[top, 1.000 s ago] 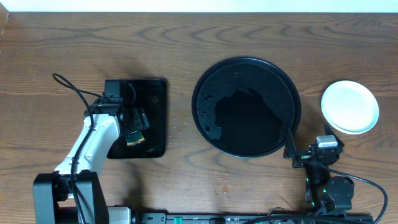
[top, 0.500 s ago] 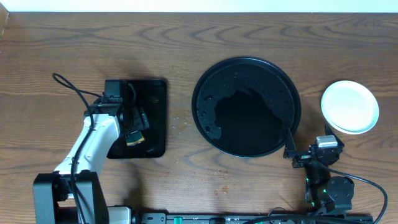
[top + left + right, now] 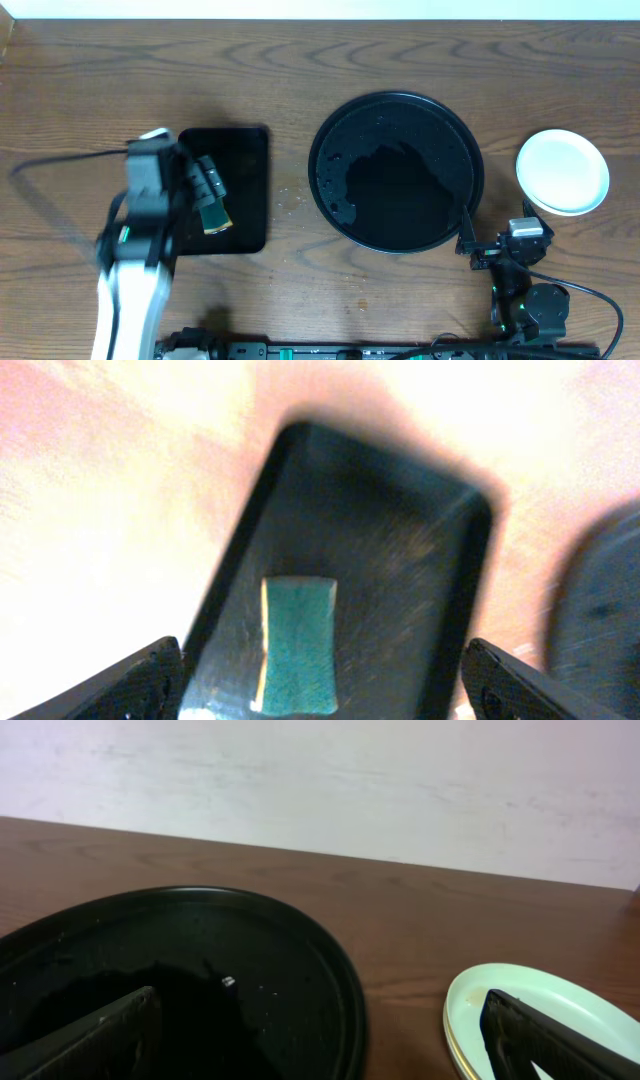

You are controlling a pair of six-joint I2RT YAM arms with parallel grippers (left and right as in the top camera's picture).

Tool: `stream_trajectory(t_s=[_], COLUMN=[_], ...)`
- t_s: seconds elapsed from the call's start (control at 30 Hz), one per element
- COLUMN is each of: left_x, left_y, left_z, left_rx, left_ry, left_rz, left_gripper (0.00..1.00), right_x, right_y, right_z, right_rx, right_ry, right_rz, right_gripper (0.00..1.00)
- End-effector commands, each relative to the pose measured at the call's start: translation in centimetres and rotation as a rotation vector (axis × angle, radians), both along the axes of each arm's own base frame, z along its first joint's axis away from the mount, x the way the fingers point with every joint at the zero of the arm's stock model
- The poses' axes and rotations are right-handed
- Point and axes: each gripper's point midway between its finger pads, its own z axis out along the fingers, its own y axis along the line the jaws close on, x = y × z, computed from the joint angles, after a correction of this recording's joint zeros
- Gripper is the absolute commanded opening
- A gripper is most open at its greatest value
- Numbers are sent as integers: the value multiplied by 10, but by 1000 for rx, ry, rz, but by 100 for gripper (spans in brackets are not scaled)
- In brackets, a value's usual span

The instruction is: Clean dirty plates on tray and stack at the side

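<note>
The round black tray (image 3: 420, 130) lies mid-table with wet patches and no plates on it; it also shows in the right wrist view (image 3: 280, 950). The plates (image 3: 562, 171) sit stacked to its right on the table, a pale blue-white one on top and a yellow rim beneath (image 3: 520, 1005). My right gripper (image 3: 497, 237) is open and empty between tray and stack, raised well above the table. My left gripper (image 3: 207, 187) is open above a green sponge (image 3: 297, 645) and holds nothing (image 3: 320, 695).
The sponge (image 3: 215, 218) lies on a smaller rectangular black tray (image 3: 245, 160) at the left, also seen in the left wrist view (image 3: 400, 560). Bare wooden tabletop surrounds both trays. A pale wall runs along the table's far edge.
My left arm has swung up and back and is blurred with motion. The sponge still lies on the rectangular tray. The right arm, round tray and plates have not moved.
</note>
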Motion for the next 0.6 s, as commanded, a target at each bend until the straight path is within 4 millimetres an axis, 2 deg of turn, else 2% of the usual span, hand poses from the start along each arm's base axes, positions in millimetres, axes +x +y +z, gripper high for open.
stream_trajectory(t_s=[0.0, 0.07, 0.13, 0.3, 0.4, 0.57], left_x=[-20, -38, -55, -96, -112, -126], left_y=[3, 2, 2, 2, 2, 0], left_z=[56, 88, 111, 148, 149, 108], left_rx=[19, 21, 22, 27, 27, 14], left_ry=[-203, -334, -433, -623, -658, -576], left_rz=[12, 13, 14, 19, 19, 14], left_gripper=[89, 89, 89, 89, 89, 89], right_x=[0, 0, 0, 0, 0, 0], right_y=[-8, -8, -8, -8, -8, -8], right_z=[0, 0, 0, 0, 0, 0], right_rx=[-10, -10, -10, -10, -10, -10], right_ry=[-1, -1, -1, -1, -1, -1], right_rz=[-34, -34, -34, -34, -34, -34], right_gripper=[99, 99, 99, 99, 99, 99])
